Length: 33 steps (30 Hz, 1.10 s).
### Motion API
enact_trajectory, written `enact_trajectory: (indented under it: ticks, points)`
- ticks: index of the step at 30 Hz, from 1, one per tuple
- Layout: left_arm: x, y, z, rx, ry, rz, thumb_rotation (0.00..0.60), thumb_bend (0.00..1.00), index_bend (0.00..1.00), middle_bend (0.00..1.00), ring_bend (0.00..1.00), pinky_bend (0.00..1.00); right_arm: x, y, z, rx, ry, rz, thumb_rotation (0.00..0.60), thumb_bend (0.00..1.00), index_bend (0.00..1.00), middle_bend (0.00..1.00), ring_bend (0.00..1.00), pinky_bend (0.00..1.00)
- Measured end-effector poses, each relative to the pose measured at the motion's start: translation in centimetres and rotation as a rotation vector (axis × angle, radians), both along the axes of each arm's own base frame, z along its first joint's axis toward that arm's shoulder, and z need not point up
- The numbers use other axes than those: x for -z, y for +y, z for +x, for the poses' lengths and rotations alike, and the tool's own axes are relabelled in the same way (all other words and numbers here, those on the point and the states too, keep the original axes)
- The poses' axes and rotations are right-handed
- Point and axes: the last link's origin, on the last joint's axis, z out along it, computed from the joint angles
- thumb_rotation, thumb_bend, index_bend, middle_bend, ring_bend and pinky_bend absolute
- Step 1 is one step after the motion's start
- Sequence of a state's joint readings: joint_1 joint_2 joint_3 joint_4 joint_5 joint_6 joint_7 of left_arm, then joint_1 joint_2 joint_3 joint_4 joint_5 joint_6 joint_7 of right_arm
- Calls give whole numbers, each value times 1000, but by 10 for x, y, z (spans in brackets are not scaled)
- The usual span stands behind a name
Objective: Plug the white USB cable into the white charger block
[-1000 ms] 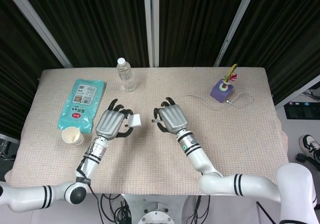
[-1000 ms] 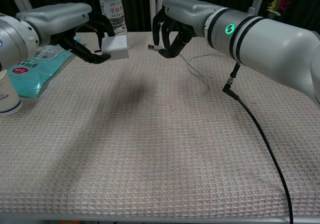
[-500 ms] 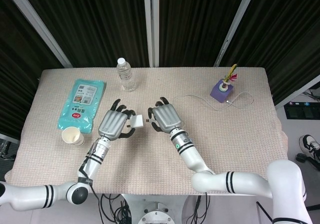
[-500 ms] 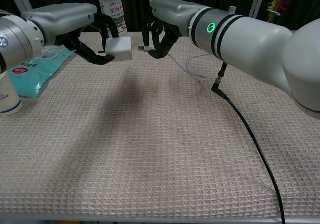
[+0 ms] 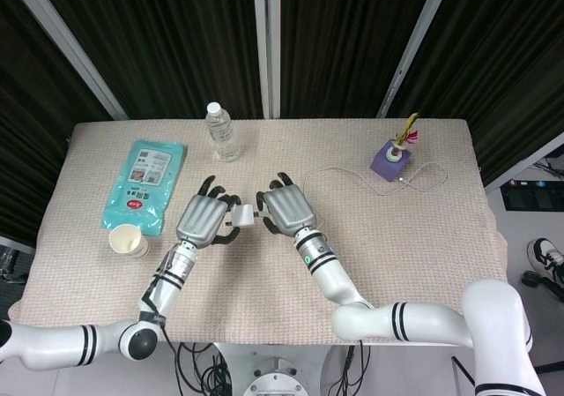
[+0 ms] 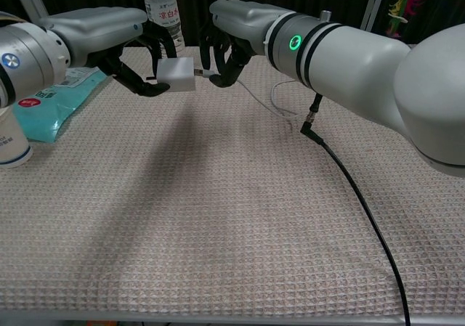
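Left hand (image 6: 134,54) is gripping the white charger block (image 6: 176,75) above the table (image 5: 414,237), fingers curled around its far and under sides, the port face looking toward 3 o'clock. Right hand (image 6: 225,39) is pinching the USB plug (image 6: 201,72) of the white USB cable (image 5: 352,172), other fingers curled in over it. In the chest view the plug tip is sitting right at the block's face, touching or nearly so; can't tell if it is in the port at all. In the head view both hands are meeting near table centre, block (image 5: 243,216) between them.

The cable is trailing off toward 2 o'clock across the cloth to the purple holder (image 5: 389,160) with the pen-like thing in it.

Risks, judged from here:
- Plug is looking slightly off axis to the port, so pushing now is likely jamming the metal tip on the block's face, not seating it.
- USB orientation unknown; if flipped, it is not going in, and force is just shoving the block.
- Block is being held by fingertips only, so a side push is likely rotating or slipping it out of the left hand.
- Pinch on the plug is short; a hard push could be sliding the plug back through the fingers.
- Cable slack is ample toward 2 o'clock; only a long tug could be dragging or tipping the holder.

Water bottle (image 5: 223,132), wipes pack (image 5: 145,183) and paper cup (image 5: 129,240) are lying at 10 to 9 o'clock, well apart.
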State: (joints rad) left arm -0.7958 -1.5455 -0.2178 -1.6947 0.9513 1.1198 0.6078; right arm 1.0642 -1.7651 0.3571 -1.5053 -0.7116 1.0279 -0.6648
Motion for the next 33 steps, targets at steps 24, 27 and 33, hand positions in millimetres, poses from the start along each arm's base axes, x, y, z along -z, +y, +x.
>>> enact_trajectory:
  ticks: [24, 27, 33]
  points:
    - [4, 2, 3, 8, 45, -9, 469, 379, 452, 414, 197, 43, 13, 0, 11, 1, 11, 11, 600, 333, 580, 555, 247, 91]
    - [5, 2, 3, 11, 56, -15, 470, 379, 452, 413, 197, 43, 14, 0, 12, 2, 12, 11, 600, 333, 580, 555, 247, 90]
    - [8, 2, 6, 12, 57, -23, 470, 379, 452, 413, 197, 43, 18, 1, 16, 4, 9, 12, 600, 333, 580, 556, 247, 90]
